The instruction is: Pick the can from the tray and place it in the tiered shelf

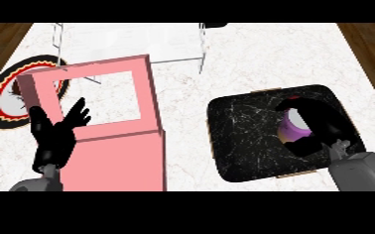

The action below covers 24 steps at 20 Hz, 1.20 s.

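Within the black tray (242, 144) at the right, the can (296, 125) is listed as lying enclosed by the curled right hand (327, 124), with the pink tiered shelf (117, 153) set well apart to its left, beside the spread, resting left hand (55, 131).

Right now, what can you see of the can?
The can shows a purple side and a pale end, and it seems tilted. It is in the right half of the black marbled tray; I cannot tell whether it is lifted off the tray's floor. The right hand curls its fingers round the can and hides most of it. No label or material can be made out.
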Each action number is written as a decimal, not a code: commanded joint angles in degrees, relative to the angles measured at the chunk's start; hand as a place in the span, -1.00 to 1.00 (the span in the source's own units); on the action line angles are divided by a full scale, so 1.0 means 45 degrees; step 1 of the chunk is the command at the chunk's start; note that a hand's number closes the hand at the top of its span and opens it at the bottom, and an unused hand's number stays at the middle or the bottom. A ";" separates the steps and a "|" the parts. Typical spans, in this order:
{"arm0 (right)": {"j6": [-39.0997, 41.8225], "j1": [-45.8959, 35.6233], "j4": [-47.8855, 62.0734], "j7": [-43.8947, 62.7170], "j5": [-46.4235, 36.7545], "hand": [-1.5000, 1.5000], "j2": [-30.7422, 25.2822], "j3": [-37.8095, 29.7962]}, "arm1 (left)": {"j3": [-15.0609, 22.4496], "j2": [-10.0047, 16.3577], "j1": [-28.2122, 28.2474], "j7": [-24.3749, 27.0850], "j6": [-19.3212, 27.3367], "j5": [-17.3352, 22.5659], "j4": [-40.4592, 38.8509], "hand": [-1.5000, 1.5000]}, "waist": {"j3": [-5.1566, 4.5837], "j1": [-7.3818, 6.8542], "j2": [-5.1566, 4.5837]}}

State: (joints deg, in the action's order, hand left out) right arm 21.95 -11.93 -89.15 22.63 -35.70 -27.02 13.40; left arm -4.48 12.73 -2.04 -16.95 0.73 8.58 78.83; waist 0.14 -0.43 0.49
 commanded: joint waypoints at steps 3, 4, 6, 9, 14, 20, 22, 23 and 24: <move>0.0101 0.0971 -0.0038 -0.1175 -0.0050 1.00 0.0455 0.0258 | 0.0267 -0.0369 -0.0029 -0.0370 -0.0016 -0.0140 0.0065 0.00 | -0.0029 0.0123 -0.0098; -0.0089 0.0478 0.0428 -0.1251 -0.0258 1.00 0.0895 0.0147 | -0.0100 -0.0179 0.0080 0.0026 -0.0188 -0.0042 -0.0077 0.00 | -0.0030 0.0076 -0.0107; 0.0027 0.0094 0.1022 -0.2015 -0.0123 1.00 0.0654 -0.0151 | 0.0269 -0.0546 0.0469 0.0715 -0.0181 -0.0403 -0.0448 0.00 | -0.0030 0.0055 -0.0117; 0.0162 0.0901 -0.1727 -0.0995 -0.0029 1.00 0.1279 0.0125 | 0.0120 -0.0679 -0.0393 0.0242 0.0154 -0.0428 -0.0729 0.00 | -0.0036 0.0174 -0.0094; -0.2940 -0.0661 -0.0546 0.1234 -0.3366 1.00 0.5836 0.4503 | 0.0302 -0.0458 -0.0631 -0.0391 -0.0092 -0.0331 -0.0108 0.00 | -0.0045 -0.0558 -0.0188; -0.6692 -0.2675 0.0058 0.3130 -0.3321 1.00 0.5964 0.7098 | 0.0739 -0.0675 -0.0950 -0.0301 -0.0411 -0.0427 -0.0377 0.00 | -0.0034 -0.1162 -0.0196; -0.7658 -0.3692 -0.0345 0.4221 -0.3448 1.00 0.5979 0.7678 | 0.0627 -0.0469 -0.0905 -0.0448 -0.0537 -0.0355 -0.0356 0.00 | -0.0042 -0.1193 -0.0107; -0.8398 -0.3905 -0.0076 0.4542 -0.3817 1.00 0.5984 0.7976 | 0.0846 -0.0946 -0.0835 -0.0434 -0.0201 -0.0457 -0.0321 0.00 | -0.0042 -0.1211 -0.0107; -0.8643 -0.4433 -0.0680 0.5373 -0.4076 1.00 0.5989 0.8453 | 0.0684 -0.0779 -0.0749 -0.0347 -0.0146 -0.0555 -0.0629 0.00 | -0.0057 -0.0913 -0.0049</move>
State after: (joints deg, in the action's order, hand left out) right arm -8.68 -25.89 -90.46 39.05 -51.26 -1.07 45.02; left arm -2.73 10.47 -6.00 -18.30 0.61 6.24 77.42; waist 0.15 -5.19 -0.05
